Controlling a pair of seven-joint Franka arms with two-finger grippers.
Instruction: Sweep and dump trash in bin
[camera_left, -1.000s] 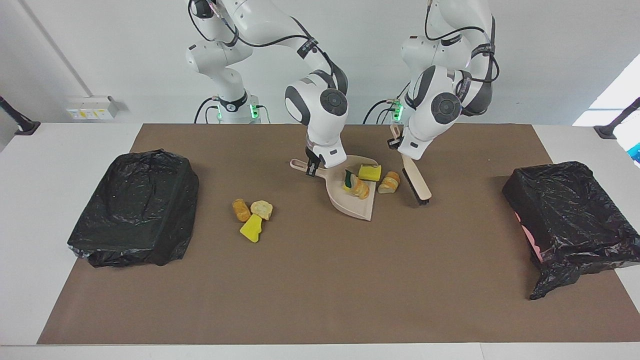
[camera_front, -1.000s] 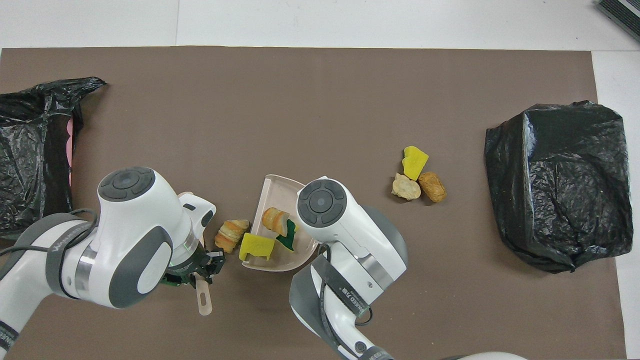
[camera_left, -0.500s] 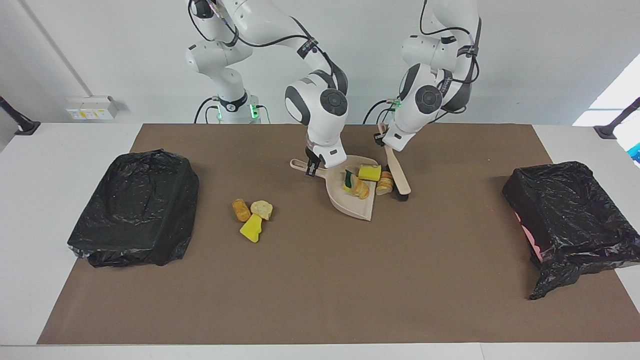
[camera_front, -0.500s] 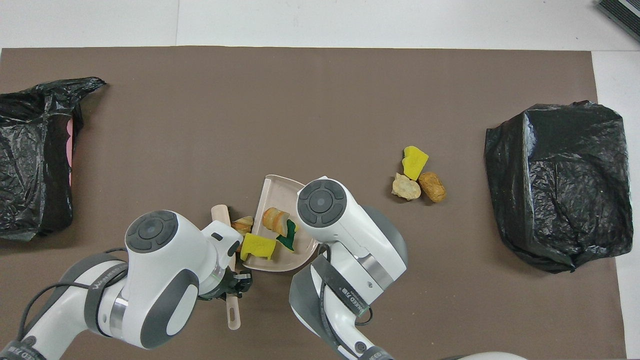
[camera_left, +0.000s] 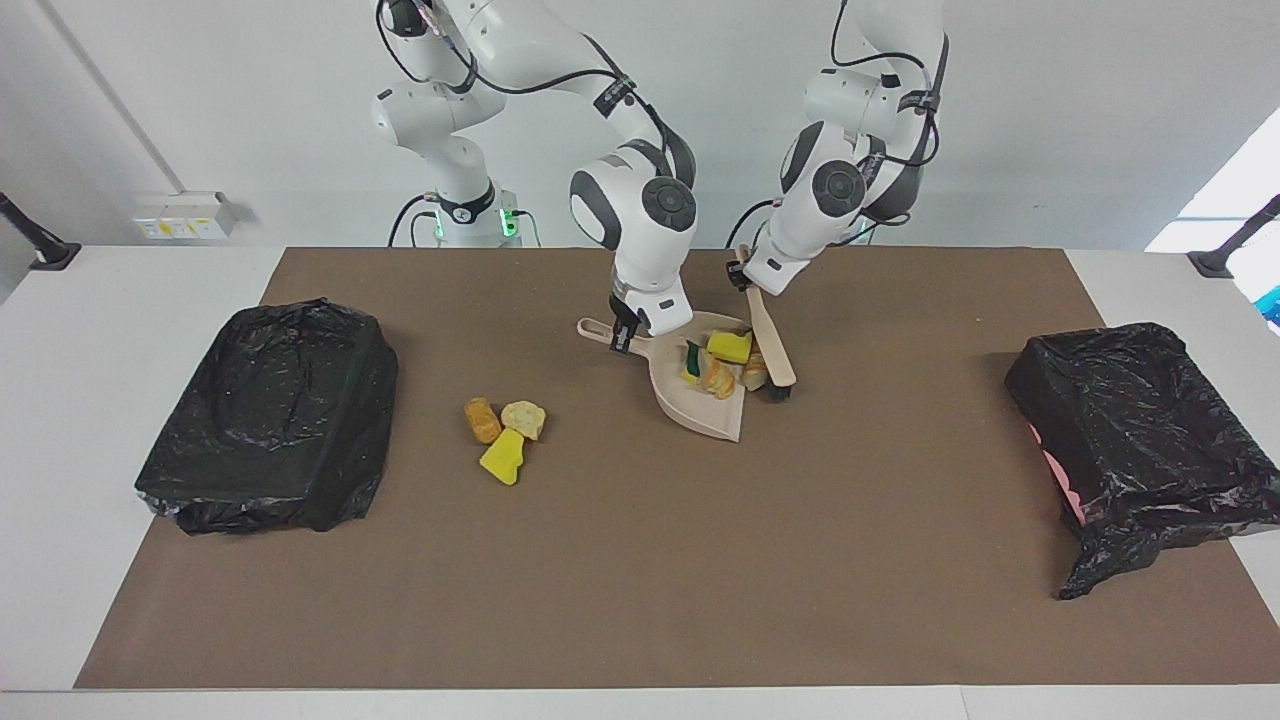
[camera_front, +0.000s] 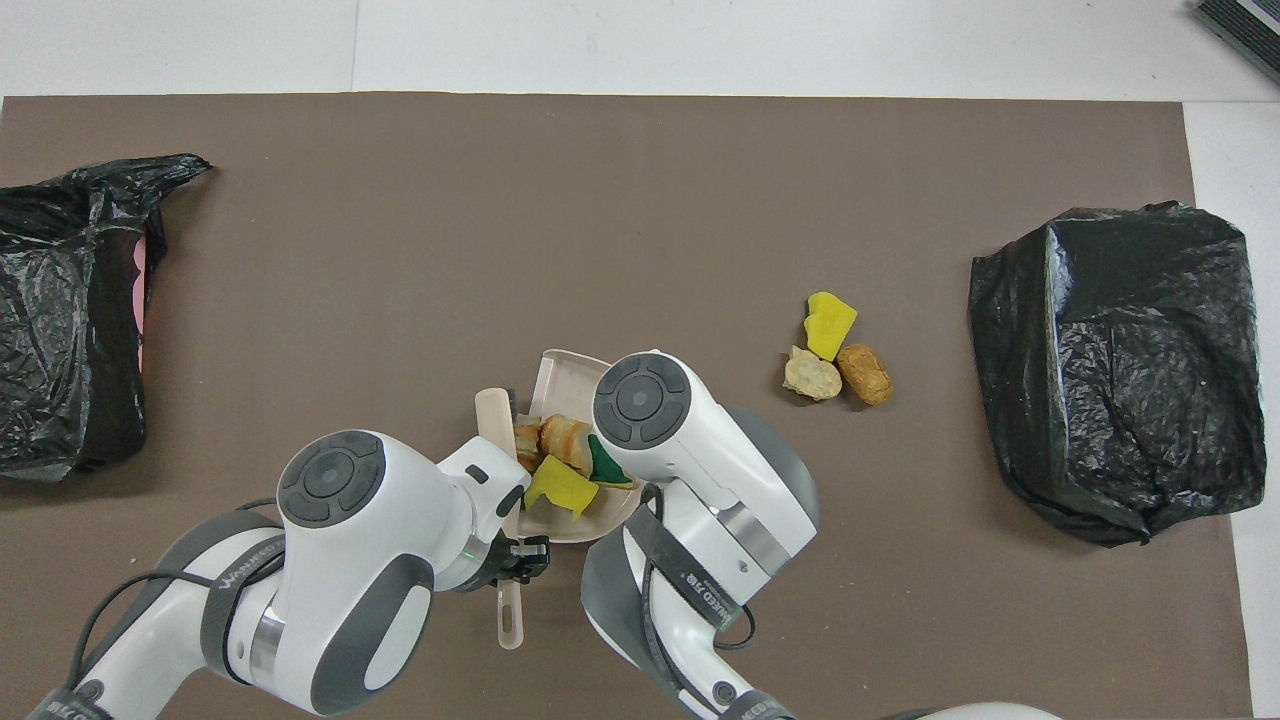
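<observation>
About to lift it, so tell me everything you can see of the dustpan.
The dustpan is beige, plastic-looking, flat on the brown mat mid-table, its open edge toward the left arm's end. The right gripper is shut on its short handle. Yellow sponge bits and bread-like lumps lie in it; the brush presses against its open edge.

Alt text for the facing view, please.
The left gripper holds a brush against trash in a dustpan that the right gripper holds by its handle. Three more chunks lie toward the right arm's end.
</observation>
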